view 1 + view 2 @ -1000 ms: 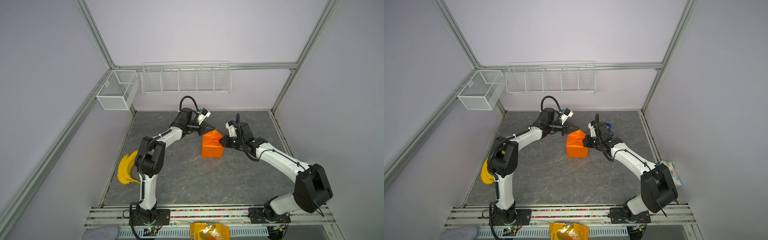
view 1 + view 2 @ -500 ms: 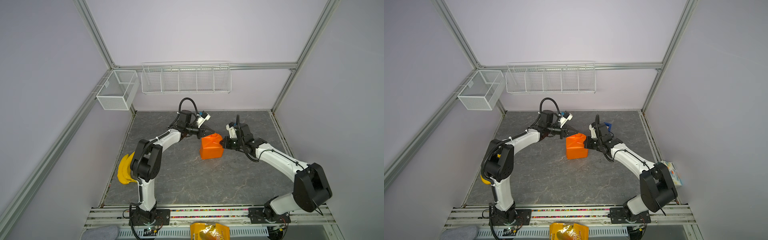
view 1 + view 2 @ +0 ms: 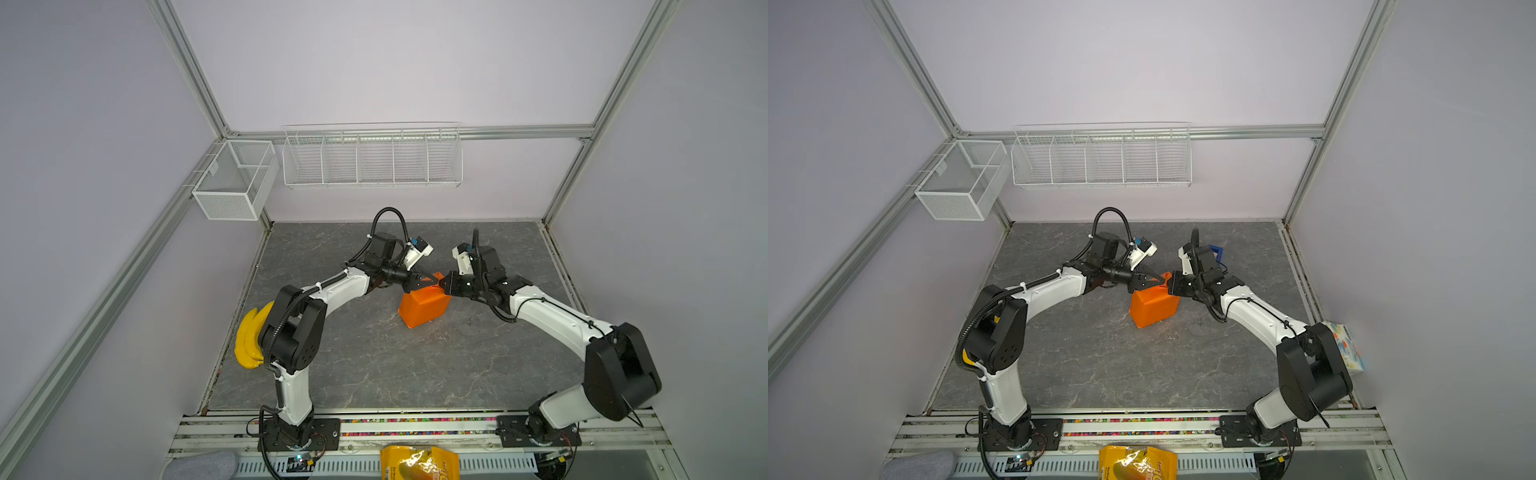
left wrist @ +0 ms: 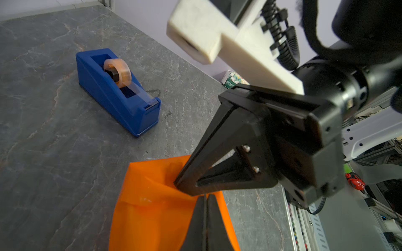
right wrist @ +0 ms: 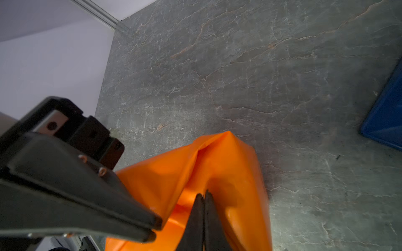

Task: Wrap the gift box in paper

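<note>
Mid-bench, a bit toward the back wall: the paper (image 3: pixel 424 307) sits as a boxy orange bundle on the bench (image 3: pixel 374 374), with one corner toward the front rail. The gift box is hidden from us; only orange shows. The paper's rear top edge stands up in a small peak.

Both claws meet at that peak. The left claw (image 3: pixel 427 279) comes in from the left and the right claw (image 3: pixel 444 283) from the right, tips nearly touching each other. We read both as closed: in the left wrist view its fingers (image 4: pixel 215 221) are pressed together over the paper, and the right wrist view shows the same for its fingers (image 5: pixel 214 219). We can't tell whether either has a fold of paper pinched. The right claw's tip touches the paper's upper edge.

Around it:
- The blue tape dispenser (image 4: pixel 117 91) stands just behind the right wrist, clear of the paper.
- The bananas (image 3: pixel 249 336) lie at the left bench edge, partly behind the left arm.
- The yellow snack bag (image 3: pixel 419 463) lies past the front rail.
- The wire rack (image 3: pixel 370 158) hangs on the back wall.
</note>
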